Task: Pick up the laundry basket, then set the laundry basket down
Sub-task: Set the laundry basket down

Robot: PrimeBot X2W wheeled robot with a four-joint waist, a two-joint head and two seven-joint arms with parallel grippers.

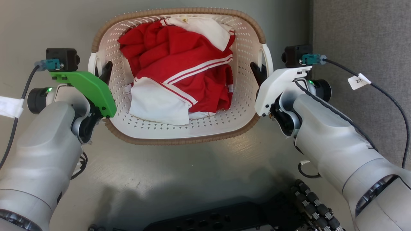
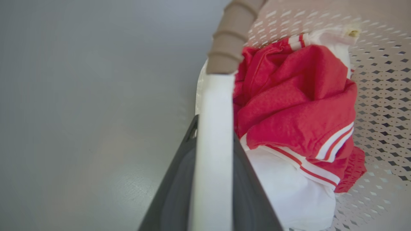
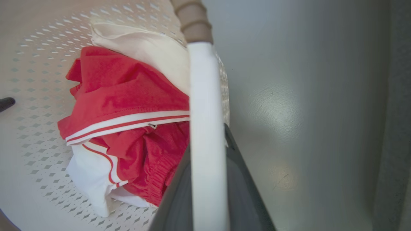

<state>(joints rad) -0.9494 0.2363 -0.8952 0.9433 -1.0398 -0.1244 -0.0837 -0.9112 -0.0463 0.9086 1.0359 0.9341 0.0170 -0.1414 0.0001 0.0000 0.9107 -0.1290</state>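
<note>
laundry basket (image 1: 179, 140) upper centre of head view. left gripper (image 1: 102, 69) and right gripper (image 1: 261, 72) each clamp a white side handle (image 2: 213, 144). Rigid plastic, light clothes (image 1: 186, 64) load; handles look the right hold, smooth, so may slip.

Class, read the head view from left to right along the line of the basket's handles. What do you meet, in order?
left pincer → red and white clothes lying inside the laundry basket → right pincer → tagged black cable
</note>
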